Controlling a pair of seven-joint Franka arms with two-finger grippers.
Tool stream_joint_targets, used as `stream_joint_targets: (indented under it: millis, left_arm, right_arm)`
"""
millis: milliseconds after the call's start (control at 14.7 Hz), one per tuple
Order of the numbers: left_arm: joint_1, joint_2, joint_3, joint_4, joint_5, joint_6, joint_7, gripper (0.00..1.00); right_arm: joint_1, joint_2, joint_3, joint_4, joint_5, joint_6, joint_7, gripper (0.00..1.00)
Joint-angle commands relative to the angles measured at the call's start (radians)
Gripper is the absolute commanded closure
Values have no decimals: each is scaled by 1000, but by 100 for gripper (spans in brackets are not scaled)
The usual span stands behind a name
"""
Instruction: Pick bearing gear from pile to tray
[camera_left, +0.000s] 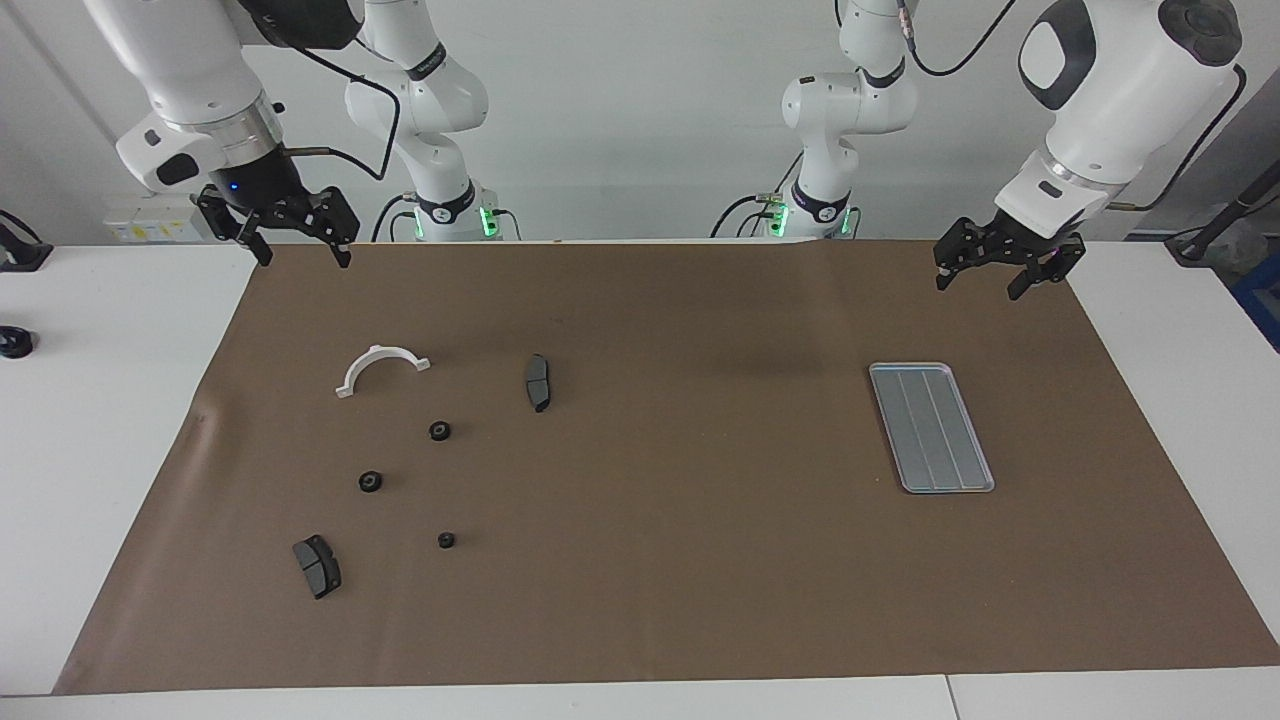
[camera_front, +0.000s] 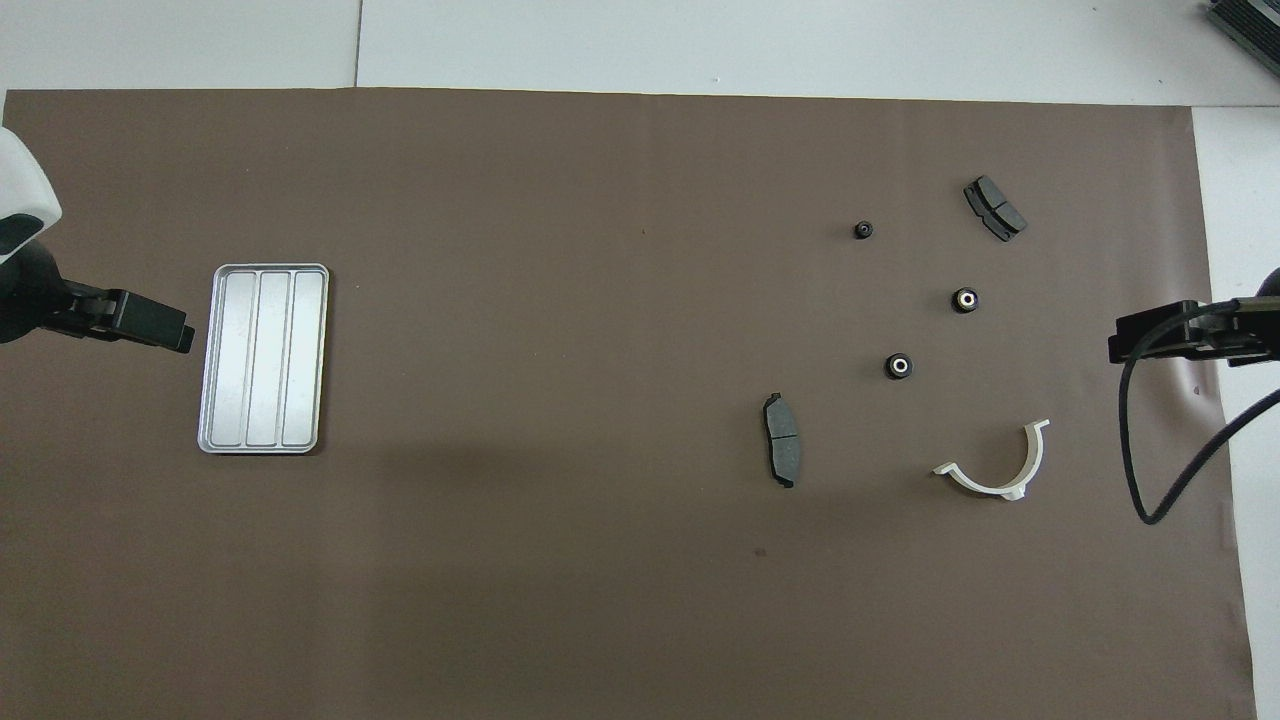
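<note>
The pile lies toward the right arm's end of the table. It holds three small black round parts (camera_left: 439, 431) (camera_left: 370, 481) (camera_left: 446, 540), also seen in the overhead view (camera_front: 899, 366) (camera_front: 965, 299) (camera_front: 864, 230). It also holds two dark grey brake pads (camera_left: 538, 382) (camera_left: 317, 566) and a white half-ring bracket (camera_left: 380, 368). The silver ridged tray (camera_left: 930, 427) (camera_front: 263, 357) lies empty toward the left arm's end. My right gripper (camera_left: 300, 255) hangs open and empty over the mat's edge by the bracket. My left gripper (camera_left: 982, 282) hangs open and empty over the mat's edge by the tray.
A brown paper mat (camera_left: 660, 520) covers the white table. A small black object (camera_left: 15, 343) sits on the bare table off the mat at the right arm's end. A black cable (camera_front: 1150, 480) hangs from the right arm.
</note>
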Motion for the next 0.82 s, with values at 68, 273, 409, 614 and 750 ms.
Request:
stream_joint_targets:
  millis: [68,273,409,614,750]
  left_arm:
    - [8,-30,-5,-32,17,10,3,0]
    - [8,-30,-5,-32,17,10,5,0]
    - [8,-30,-5,-32,17,10,5,0]
    - [8,-30,-5,-32,17,10,5,0]
    - [8,-30,-5,-32,17,10,5,0]
  right_arm:
    - [-22,-10,15,-13,9,8,-32,0]
    - [-22,-16,15,-22,11,14,-23,0]
    - [-23,-18,15,-25,11,14,-27,0]
    - [-36,-12,13,-41,11,49,-40,0]
    - [-36,-13,12,-106,10,162,-47,0]
